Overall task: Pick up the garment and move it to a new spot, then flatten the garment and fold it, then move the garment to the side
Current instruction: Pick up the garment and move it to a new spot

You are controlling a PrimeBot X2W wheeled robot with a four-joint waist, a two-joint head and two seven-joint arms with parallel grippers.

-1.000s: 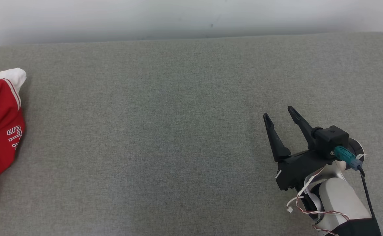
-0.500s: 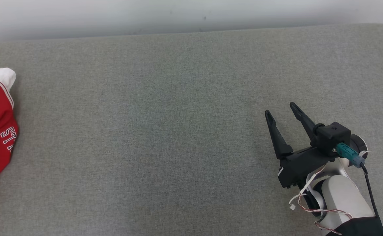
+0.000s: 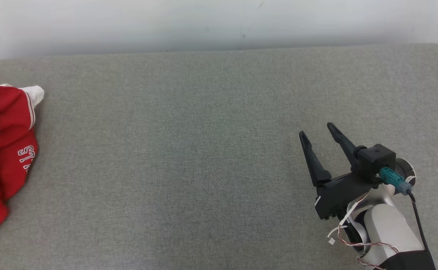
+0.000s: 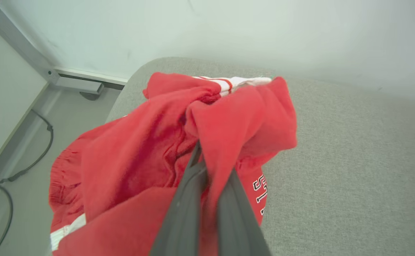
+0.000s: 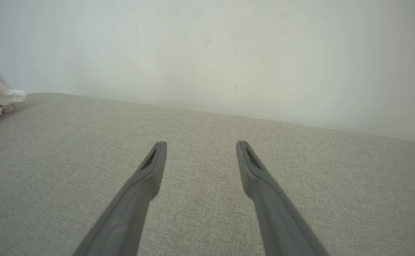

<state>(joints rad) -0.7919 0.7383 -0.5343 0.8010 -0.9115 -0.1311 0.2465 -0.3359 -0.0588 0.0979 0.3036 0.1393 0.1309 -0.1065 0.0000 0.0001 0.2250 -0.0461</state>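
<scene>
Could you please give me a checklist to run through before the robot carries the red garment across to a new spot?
1. Left hand shut on the garment: ok, a red fold is pinched in it.
2. Whole garment gathered in the grip: not ok, most of it lies loose.
3. Garment lifted off the grey surface: not ok, it still rests there.
4. Right hand open, holding nothing: ok.
5. Right hand apart from the garment: ok.
</scene>
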